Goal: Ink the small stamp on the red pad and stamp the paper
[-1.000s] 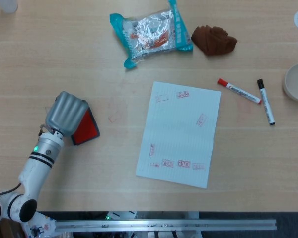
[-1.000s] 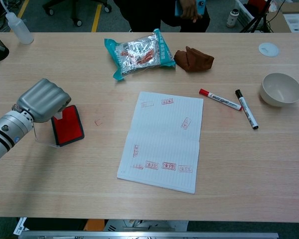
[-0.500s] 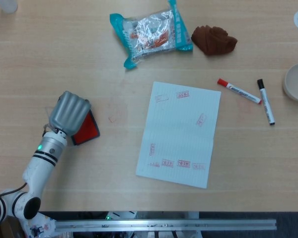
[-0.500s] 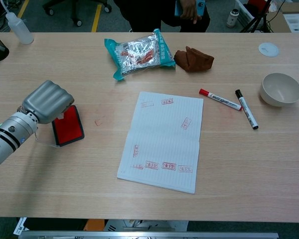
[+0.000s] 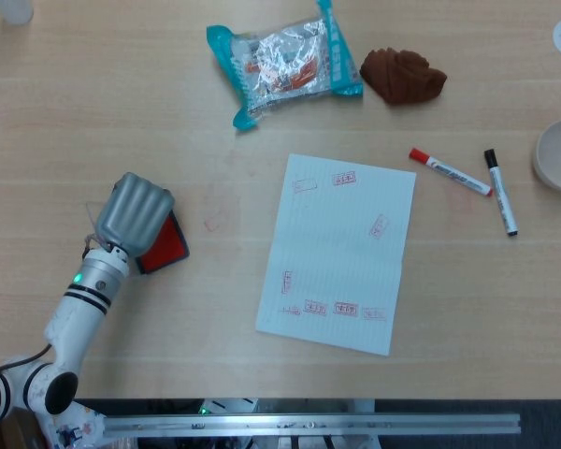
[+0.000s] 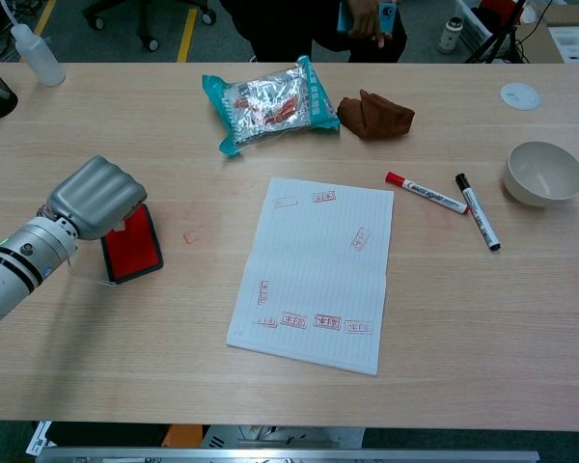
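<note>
My left hand (image 5: 136, 210) (image 6: 98, 196) hovers as a closed fist over the upper left part of the red ink pad (image 5: 168, 245) (image 6: 135, 253) at the table's left side. Its fingers curl down around the small stamp, which stays almost wholly hidden under them. The white lined paper (image 5: 341, 253) (image 6: 318, 270) lies in the middle of the table, well to the right of the pad. Several red stamp marks show near its top, right side and bottom. My right hand appears in neither view.
A teal snack packet (image 6: 270, 101) and a brown cloth (image 6: 374, 114) lie behind the paper. Right of the paper are a red marker (image 6: 427, 193), a black marker (image 6: 477, 211) and a white bowl (image 6: 543, 172). A squeeze bottle (image 6: 34, 53) stands far back left.
My left hand has shifted a little to the right and come down closer over the red pad. Nothing else on the table has moved.
</note>
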`<control>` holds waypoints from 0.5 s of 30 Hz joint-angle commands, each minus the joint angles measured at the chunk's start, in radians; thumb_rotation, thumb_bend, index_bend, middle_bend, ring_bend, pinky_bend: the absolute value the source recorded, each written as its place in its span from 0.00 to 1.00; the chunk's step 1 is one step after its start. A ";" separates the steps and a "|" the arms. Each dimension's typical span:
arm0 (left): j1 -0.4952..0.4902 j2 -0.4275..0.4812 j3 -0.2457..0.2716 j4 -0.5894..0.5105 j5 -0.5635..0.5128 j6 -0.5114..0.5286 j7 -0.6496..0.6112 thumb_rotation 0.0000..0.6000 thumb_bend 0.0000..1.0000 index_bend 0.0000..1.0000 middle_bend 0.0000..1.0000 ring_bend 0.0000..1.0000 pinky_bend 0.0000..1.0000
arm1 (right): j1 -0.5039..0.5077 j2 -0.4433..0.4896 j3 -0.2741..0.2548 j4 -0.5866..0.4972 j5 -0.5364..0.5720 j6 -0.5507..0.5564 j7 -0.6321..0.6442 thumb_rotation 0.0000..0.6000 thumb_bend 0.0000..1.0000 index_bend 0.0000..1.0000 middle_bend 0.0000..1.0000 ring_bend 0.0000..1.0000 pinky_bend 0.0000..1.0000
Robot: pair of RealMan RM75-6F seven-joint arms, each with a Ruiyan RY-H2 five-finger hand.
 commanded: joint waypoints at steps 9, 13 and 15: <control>-0.018 0.086 -0.030 -0.189 0.058 0.050 0.020 1.00 0.27 0.63 1.00 1.00 1.00 | 0.006 -0.004 0.001 0.005 -0.007 -0.005 0.006 1.00 0.21 0.20 0.33 0.18 0.19; -0.030 0.091 -0.027 -0.266 0.086 0.051 0.051 1.00 0.27 0.63 1.00 1.00 1.00 | 0.010 -0.006 0.001 0.006 -0.008 -0.009 0.007 1.00 0.20 0.20 0.33 0.18 0.19; -0.035 0.085 -0.024 -0.296 0.098 0.050 0.067 1.00 0.27 0.63 1.00 1.00 1.00 | 0.010 -0.006 0.001 0.007 -0.009 -0.010 0.008 1.00 0.21 0.20 0.33 0.18 0.19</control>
